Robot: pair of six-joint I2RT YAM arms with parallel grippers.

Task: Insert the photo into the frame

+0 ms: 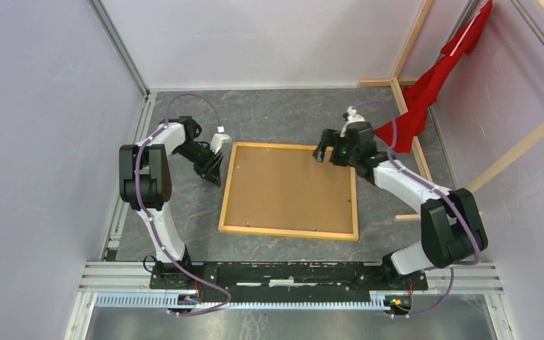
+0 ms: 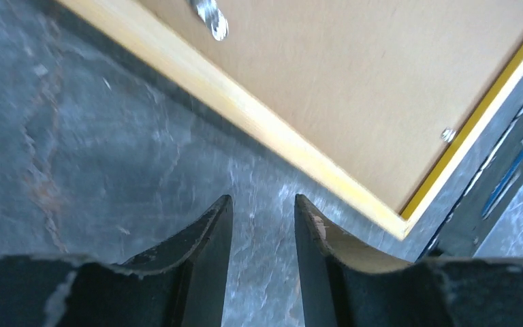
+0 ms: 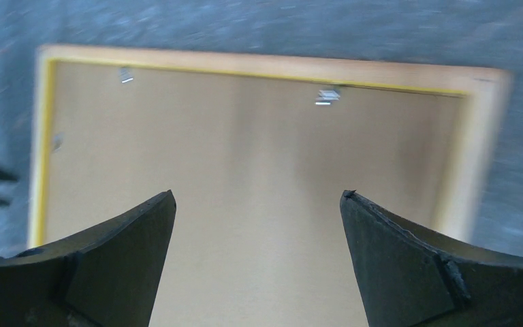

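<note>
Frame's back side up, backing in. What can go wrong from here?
Left end effector sits beside the frame rail; a sideways move may shove it. Right end effector hangs open over the backing sheet, whose metal tabs could snag a finger. Red cloth lies close behind the right arm.

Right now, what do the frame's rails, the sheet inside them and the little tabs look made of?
The frame: pale natural wood, matte, with a yellow painted edge showing. The backing sheet inside it: brown fibreboard or stiff card, flat and dull; I can't tell which. The small tabs: shiny, probably metal.
</note>
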